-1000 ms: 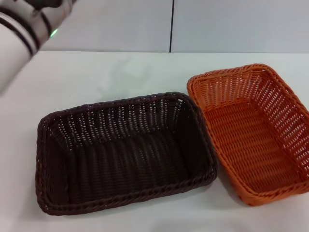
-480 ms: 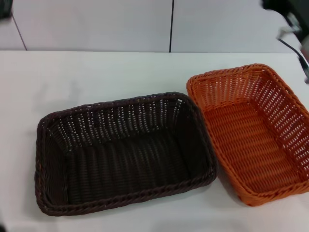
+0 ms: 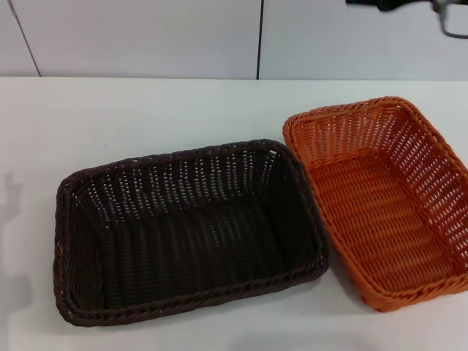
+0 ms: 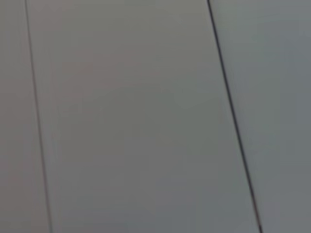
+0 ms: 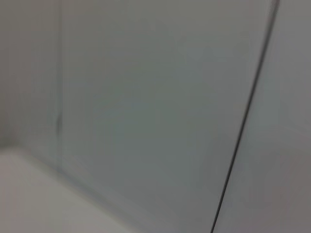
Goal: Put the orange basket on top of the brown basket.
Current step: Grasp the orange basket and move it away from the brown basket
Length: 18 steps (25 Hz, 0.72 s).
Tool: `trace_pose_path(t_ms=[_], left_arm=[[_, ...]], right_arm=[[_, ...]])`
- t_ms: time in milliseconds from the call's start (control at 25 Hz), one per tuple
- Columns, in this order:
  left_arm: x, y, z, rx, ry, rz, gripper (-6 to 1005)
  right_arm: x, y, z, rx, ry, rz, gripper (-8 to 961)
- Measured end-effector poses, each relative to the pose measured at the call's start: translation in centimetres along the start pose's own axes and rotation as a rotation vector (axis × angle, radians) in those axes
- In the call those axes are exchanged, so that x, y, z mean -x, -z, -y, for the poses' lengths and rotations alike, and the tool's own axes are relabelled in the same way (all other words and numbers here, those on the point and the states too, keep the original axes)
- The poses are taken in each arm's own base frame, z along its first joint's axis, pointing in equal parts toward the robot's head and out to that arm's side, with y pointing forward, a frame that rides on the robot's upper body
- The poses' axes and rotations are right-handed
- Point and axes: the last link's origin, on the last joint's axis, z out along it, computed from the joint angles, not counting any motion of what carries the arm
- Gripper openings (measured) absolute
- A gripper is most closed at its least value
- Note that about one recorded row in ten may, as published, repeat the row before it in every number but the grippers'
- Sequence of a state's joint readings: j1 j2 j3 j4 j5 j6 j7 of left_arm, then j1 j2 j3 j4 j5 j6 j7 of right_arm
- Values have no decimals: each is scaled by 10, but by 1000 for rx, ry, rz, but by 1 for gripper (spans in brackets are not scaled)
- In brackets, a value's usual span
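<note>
Since the earlier head views, the left arm, which filled the upper left corner a second ago, has gone from sight, and the dark mass of the right arm, seen half a second ago at the upper right, has shifted up and leftward, so that only a sliver of it is now caught at the top edge. The two baskets have not been moved. The brown basket is seen resting on the white table, left of centre and nearer the robot, with its long side slightly skewed. The orange basket is set on the table just to its right, the two braided rims touching or nearly touching along their facing sides; which of the two cannot be told. Both baskets lie upright and hold nothing. Neither gripper is shown, so the state of the fingers on either side cannot be told. Only a pale panelled wall is shown in the left wrist view, and the same wall with a strip of table in the right wrist view.
</note>
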State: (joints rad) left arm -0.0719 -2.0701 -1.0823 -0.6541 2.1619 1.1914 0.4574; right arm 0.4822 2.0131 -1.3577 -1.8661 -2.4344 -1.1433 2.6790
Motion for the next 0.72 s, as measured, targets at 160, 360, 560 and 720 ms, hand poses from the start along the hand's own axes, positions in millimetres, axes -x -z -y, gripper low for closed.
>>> trace_pose_path(t_ms=[160, 360, 560, 720], left_arm=[[10, 6, 11, -39, 18, 41, 814], [17, 9, 19, -73, 41, 75, 814], [20, 11, 21, -86, 49, 87, 814], [22, 9, 21, -100, 65, 103, 813]], right_arm=[[2, 31, -2, 130, 110, -184, 677], [-19, 49, -13, 319, 230, -415, 676], [-38, 59, -16, 393, 277, -530, 677], [-49, 61, -20, 434, 273, -580, 678]])
